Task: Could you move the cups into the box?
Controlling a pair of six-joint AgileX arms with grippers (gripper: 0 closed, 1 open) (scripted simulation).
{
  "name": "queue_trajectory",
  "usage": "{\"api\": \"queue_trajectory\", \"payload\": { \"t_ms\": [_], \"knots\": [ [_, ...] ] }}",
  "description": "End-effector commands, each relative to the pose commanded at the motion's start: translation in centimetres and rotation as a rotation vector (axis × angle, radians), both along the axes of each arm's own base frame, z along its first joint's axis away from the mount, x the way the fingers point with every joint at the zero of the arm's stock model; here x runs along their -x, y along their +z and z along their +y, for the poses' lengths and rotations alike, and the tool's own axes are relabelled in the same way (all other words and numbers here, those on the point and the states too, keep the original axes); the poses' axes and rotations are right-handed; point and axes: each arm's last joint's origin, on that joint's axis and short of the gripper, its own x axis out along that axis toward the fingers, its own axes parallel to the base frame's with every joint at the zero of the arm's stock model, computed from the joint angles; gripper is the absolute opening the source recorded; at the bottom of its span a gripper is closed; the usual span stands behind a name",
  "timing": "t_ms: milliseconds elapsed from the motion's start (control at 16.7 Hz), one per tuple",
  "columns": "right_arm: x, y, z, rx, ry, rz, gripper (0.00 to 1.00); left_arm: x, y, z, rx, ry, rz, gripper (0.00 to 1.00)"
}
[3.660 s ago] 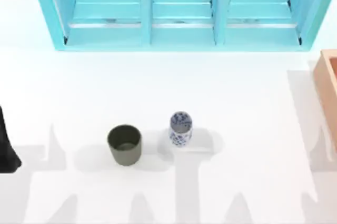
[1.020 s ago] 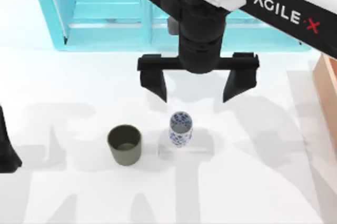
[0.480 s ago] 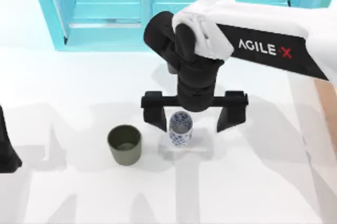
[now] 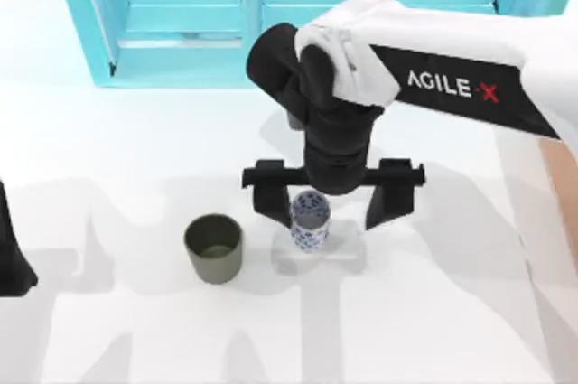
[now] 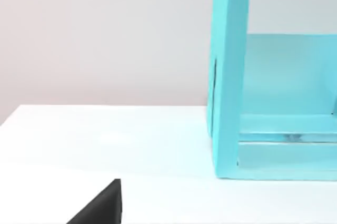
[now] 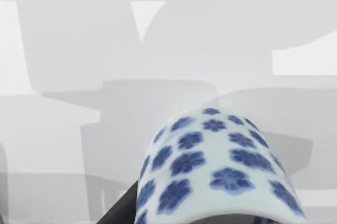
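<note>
My right gripper [image 4: 321, 208] hangs spread over the upright white cup [image 4: 310, 221], which stands nearer its left finger. Left arm parked far left, claw state unclear.

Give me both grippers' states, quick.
Right gripper: open, fingers straddling the white blue-floral cup.
Left gripper: parked at the table's left edge; cannot be told.

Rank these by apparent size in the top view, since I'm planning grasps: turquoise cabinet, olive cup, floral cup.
1. turquoise cabinet
2. olive cup
3. floral cup, which the open right gripper straddles.
</note>
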Motion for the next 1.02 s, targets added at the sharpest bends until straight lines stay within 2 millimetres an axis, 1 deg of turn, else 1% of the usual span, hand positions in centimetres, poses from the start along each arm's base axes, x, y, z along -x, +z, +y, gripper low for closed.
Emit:
{"api": "queue_trajectory", "payload": {
  "t_ms": [540, 600, 1020],
  "knots": [
    [0.00, 0.00, 0.00, 0.000, 0.000, 0.000, 0.02, 0.00, 0.00, 0.00, 0.000, 0.000, 0.000, 1.00],
    [0.00, 0.00, 0.00, 0.000, 0.000, 0.000, 0.00, 0.00, 0.00, 0.00, 0.000, 0.000, 0.000, 1.00],
    [0.00, 0.00, 0.00, 0.000, 0.000, 0.000, 0.00, 0.00, 0.00, 0.00, 0.000, 0.000, 0.000, 1.00]
  ]
}}
